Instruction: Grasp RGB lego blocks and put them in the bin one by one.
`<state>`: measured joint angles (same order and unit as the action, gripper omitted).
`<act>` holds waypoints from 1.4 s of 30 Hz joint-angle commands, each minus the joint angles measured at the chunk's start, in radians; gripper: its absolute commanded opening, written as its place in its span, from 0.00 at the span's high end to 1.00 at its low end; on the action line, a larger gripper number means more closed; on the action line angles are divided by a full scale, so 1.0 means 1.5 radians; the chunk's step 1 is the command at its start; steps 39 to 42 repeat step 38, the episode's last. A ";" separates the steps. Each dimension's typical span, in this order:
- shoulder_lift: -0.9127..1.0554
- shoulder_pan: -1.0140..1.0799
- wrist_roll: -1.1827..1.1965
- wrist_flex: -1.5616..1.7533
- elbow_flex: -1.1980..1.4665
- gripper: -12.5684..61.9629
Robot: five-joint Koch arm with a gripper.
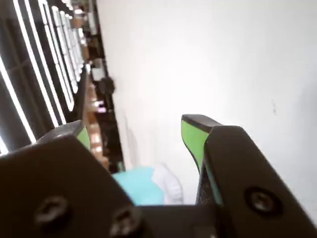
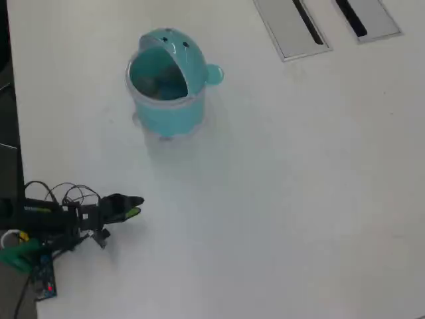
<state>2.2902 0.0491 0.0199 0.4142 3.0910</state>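
Observation:
The teal bin (image 2: 166, 80) stands upright at the back left of the white table in the overhead view, its hooded opening facing the camera. In the wrist view a patch of the bin (image 1: 141, 186) shows low between the jaws. My gripper (image 2: 133, 206) is folded back near the table's left edge, well short of the bin. In the wrist view my gripper (image 1: 137, 126) is open, its green-padded fingers (image 1: 194, 139) wide apart with nothing between them. The lego blocks are out of view in both frames.
Two grey slotted panels (image 2: 292, 30) (image 2: 368, 20) are set into the table at the back right. The arm's base with loose cables (image 2: 46, 222) sits at the left edge, beyond which the floor is dark.

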 commanded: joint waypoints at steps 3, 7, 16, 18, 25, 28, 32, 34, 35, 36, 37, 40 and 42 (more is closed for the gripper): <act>0.041 0.001 -0.005 -0.070 0.053 0.37; 0.037 0.006 -0.007 -0.117 0.053 0.37; 0.022 0.058 -0.098 -0.189 0.053 0.37; 0.019 0.057 -0.096 -0.199 0.053 0.37; 0.019 0.030 -0.086 -0.234 0.053 0.37; 0.019 0.028 -0.086 -0.235 0.053 0.37; 0.020 0.026 -0.086 -0.242 0.053 0.37; 0.020 0.026 -0.086 -0.242 0.053 0.37; 0.020 0.026 -0.086 -0.242 0.053 0.37; 0.021 0.026 -0.086 -0.242 0.053 0.37; 0.020 0.026 -0.086 -0.242 0.053 0.37; 0.021 0.026 -0.086 -0.242 0.053 0.37; 0.021 0.026 -0.086 -0.242 0.053 0.37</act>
